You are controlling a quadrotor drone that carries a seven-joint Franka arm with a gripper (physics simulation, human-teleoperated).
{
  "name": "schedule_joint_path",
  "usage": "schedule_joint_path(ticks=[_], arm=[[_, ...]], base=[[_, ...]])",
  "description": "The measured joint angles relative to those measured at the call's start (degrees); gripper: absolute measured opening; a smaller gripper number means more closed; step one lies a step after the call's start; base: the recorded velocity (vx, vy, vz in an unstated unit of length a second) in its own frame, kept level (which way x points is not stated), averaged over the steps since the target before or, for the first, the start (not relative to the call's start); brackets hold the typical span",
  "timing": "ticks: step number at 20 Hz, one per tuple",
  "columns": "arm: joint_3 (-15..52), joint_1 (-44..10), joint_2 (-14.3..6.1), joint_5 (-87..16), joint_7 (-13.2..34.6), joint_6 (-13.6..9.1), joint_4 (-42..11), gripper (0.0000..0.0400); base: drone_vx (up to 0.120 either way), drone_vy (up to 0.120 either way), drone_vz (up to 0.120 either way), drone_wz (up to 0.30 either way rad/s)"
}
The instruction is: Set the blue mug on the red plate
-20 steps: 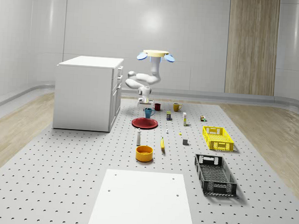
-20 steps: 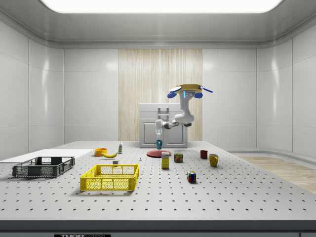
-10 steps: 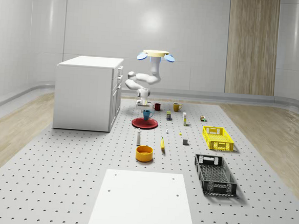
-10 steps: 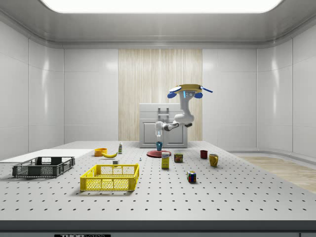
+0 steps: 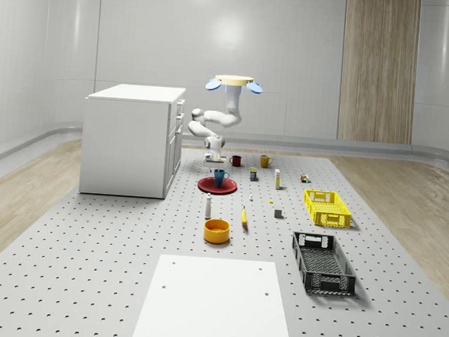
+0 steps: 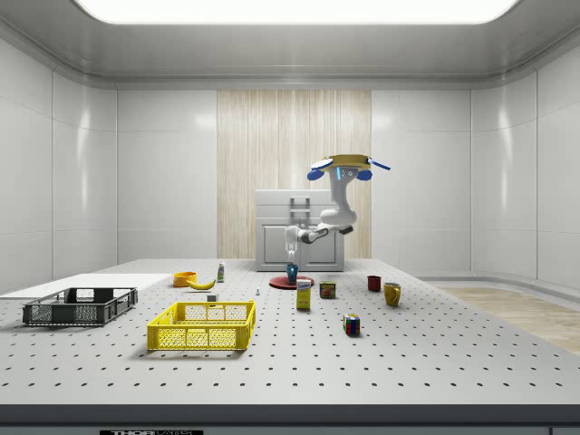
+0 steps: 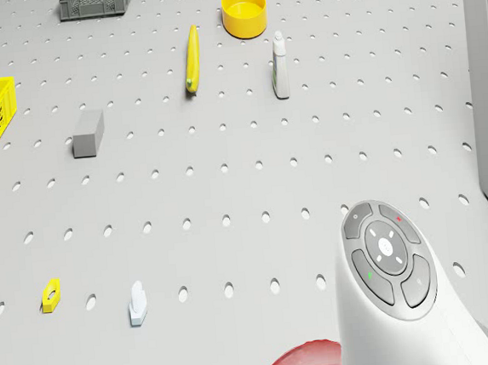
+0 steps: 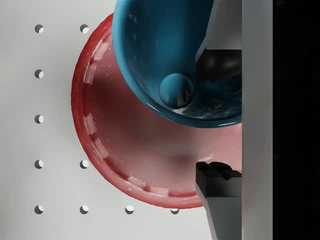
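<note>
Hanging pincer point(image 8: 216, 120): fingers spread, pinching nothing; it hangs just above the blue mug, at about 11 o'clock of it in the whole-scene view.
Blue mug point(image 8: 165, 45): upright, mouth open toward the pincer, apparently resting on the red plate, off the plate's centre.
Red plate point(image 8: 130, 150): flat on the bench point(image 5: 86, 267), with the mug inside its rim.
Arm point(image 5: 212, 121): folded, reaching down from the drone to the pincer.
Drone point(image 5: 234, 81): hovering above the bench, at about 12 o'clock of the plate in the whole-scene view, well clear of the surface.
Neighbours: white cabinet point(image 5: 130, 139) at 9 to 10 o'clock of the plate; dark red mug point(image 5: 236, 160) at 1 o'clock, yellow mug point(image 5: 265, 161) beyond it.
Step in hand (judged): the placing looks complete, and the release is made.
Next move calls for (judged): a straight lift of the pincer, with the fingers kept wide so neither catches the mug's rim and tips it off the plate.
</note>
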Motion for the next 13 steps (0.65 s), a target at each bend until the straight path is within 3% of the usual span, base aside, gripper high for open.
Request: schedule_joint_path(ticks=[2,5,13], arm=[[0.5,0.21,-0.04,0.43,-0.06,-0.27,-0.26,0.0327],[1.99,0.74,-0.2,1.76,-0.17,-1.02,-0.99,0.0366],[4.53,1.54,-0.45,4.03,-0.32,-2.21,-2.11,0.0395]], base=[[0.0,0.0,0.0,0.0],[0.0,0.0,0.0,0.0],[0.0,0.0,0.0,0.0]])
